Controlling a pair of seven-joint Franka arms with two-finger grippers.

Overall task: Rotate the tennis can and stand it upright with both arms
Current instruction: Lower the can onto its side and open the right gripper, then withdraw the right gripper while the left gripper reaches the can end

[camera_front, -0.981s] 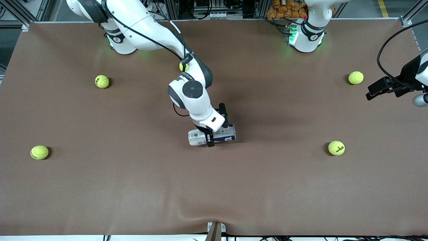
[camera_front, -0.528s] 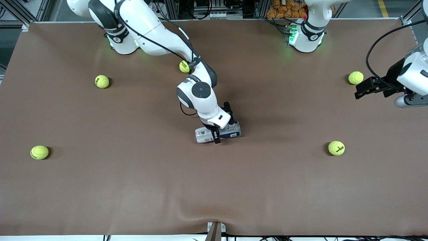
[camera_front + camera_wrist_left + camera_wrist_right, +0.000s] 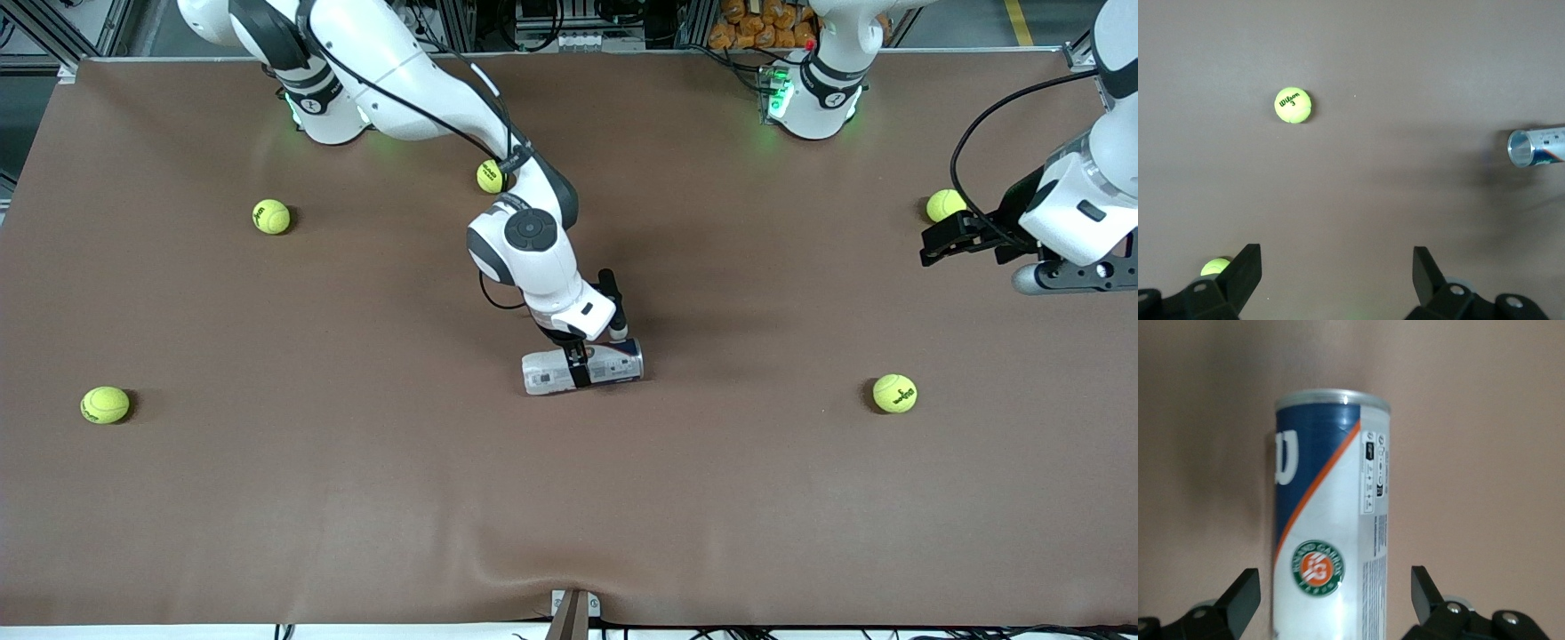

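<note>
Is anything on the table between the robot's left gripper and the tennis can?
No. In the left wrist view, only bare brown table stretches from the left gripper to the tennis can; a tennis ball sits off to one side.

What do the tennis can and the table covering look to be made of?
Tennis can: probably thin plastic with a glossy printed label in white, dark blue and orange-red, going by its sheen; the silvery rim looks like metal. Table: matte brown sheet, perhaps fabric or soft vinyl, since it ripples at the edge nearest the front camera.
</note>
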